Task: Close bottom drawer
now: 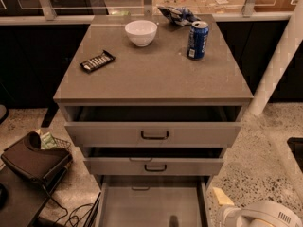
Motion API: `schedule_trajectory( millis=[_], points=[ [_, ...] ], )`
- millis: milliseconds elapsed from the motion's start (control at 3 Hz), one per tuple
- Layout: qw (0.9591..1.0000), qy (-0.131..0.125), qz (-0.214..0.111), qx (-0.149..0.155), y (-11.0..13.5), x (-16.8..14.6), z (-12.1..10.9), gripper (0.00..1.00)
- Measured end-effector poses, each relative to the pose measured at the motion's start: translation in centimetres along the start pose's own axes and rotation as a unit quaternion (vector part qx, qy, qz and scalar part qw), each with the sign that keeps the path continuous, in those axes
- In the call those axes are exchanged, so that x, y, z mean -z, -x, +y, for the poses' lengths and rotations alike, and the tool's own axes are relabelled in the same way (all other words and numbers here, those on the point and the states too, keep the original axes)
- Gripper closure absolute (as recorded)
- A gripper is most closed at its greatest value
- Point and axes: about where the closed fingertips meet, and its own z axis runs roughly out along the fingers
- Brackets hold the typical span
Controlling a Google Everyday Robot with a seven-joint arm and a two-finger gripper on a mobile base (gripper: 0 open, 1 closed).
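Note:
The grey cabinet (151, 74) has three grey drawers, all open. The bottom drawer (151, 207) is pulled out the furthest; I see its bare grey inside and side walls, while its front is cut off by the lower edge of the view. A small dark bar (140, 188) shows at its back wall. The middle drawer (154, 166) and top drawer (154, 134) stick out less. My gripper (221, 196), pale yellow on a white arm (258, 215), is at the bottom right, just beside the bottom drawer's right wall and holding nothing that I can see.
On the cabinet top stand a white bowl (141, 32), a blue can (197, 39), a dark snack bar (97, 61) and a crumpled bag (176, 14). A dark bag on a wire rack (33, 160) and cables (71, 216) lie left. A white post (279, 65) stands right.

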Motion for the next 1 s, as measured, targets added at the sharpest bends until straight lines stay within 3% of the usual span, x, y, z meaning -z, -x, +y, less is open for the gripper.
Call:
schedule_trajectory(
  millis=[333, 1000],
  points=[
    [0.9999, 0.009, 0.007, -0.003, -0.5, -1.1, 0.0, 0.00],
    [0.9989, 0.048, -0.001, 0.000, -1.3, -7.3, 2.4, 0.00]
  ],
)
